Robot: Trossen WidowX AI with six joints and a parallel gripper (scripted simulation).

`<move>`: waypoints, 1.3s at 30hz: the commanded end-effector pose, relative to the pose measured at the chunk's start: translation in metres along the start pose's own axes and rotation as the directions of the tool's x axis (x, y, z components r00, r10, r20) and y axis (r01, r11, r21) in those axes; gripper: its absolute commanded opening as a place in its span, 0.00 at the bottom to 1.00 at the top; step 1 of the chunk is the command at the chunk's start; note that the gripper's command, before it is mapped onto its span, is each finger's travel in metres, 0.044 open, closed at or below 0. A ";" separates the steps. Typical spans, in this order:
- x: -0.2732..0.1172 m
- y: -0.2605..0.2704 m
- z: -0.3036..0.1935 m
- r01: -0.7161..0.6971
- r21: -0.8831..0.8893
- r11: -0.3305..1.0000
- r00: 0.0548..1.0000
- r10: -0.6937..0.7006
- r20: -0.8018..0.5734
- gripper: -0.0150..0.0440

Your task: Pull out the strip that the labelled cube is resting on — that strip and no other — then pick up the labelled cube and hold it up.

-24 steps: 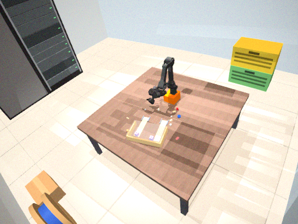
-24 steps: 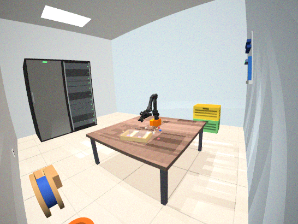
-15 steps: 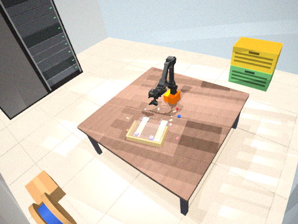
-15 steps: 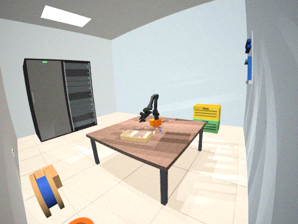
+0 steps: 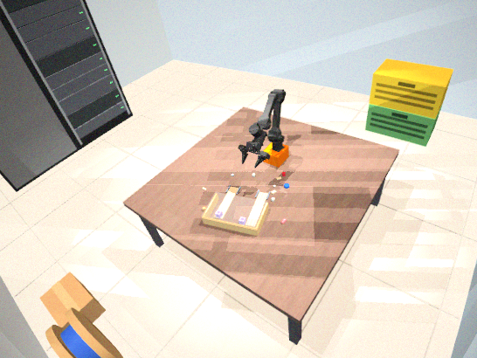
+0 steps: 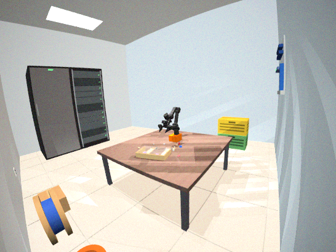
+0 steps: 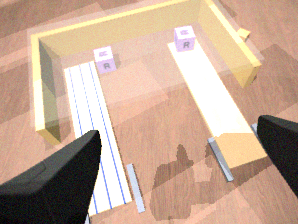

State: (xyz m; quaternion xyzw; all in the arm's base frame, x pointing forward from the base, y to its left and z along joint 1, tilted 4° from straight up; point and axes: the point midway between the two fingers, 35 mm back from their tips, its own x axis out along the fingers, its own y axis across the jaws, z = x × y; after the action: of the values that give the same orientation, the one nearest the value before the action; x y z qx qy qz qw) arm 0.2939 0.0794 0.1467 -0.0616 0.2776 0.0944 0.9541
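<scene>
Our gripper (image 7: 175, 165) hangs with fingers apart, holding nothing. Both strips (image 7: 95, 140) lie in the tray (image 7: 125, 22); pulling and lifting remain.

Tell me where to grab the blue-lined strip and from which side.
Take the blue-lined strip by its near end, which pokes out of the tray's open side, away from the cube at its far end. Come from that open side with the open gripper; walls likely block the other three sides.
</scene>
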 end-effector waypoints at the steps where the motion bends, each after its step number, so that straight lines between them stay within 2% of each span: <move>1: -0.002 0.003 0.003 -0.020 -0.015 1.000 1.000 0.020 0.010 0.93; 8: -0.002 0.003 0.003 -0.020 -0.015 1.000 1.000 0.020 0.010 0.93; 10: 0.002 0.001 0.004 -0.013 -0.026 1.000 1.000 0.013 -0.018 0.84; 15: 0.031 -0.019 0.010 0.008 -0.100 0.995 0.974 -0.030 -0.224 0.62; 23: 0.082 -0.058 0.002 -0.044 -0.174 0.984 0.839 -0.058 -0.541 0.26; 32: 0.127 -0.104 -0.034 -0.174 -0.144 0.974 0.598 -0.012 -0.801 0.25; 39: 0.131 -0.105 -0.038 -0.177 -0.143 0.974 0.593 -0.010 -0.805 0.25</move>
State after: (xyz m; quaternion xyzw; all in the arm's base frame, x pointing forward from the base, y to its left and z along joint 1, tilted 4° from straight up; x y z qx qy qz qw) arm 0.4019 -0.0116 0.0504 -0.1818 0.6698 0.1264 0.7087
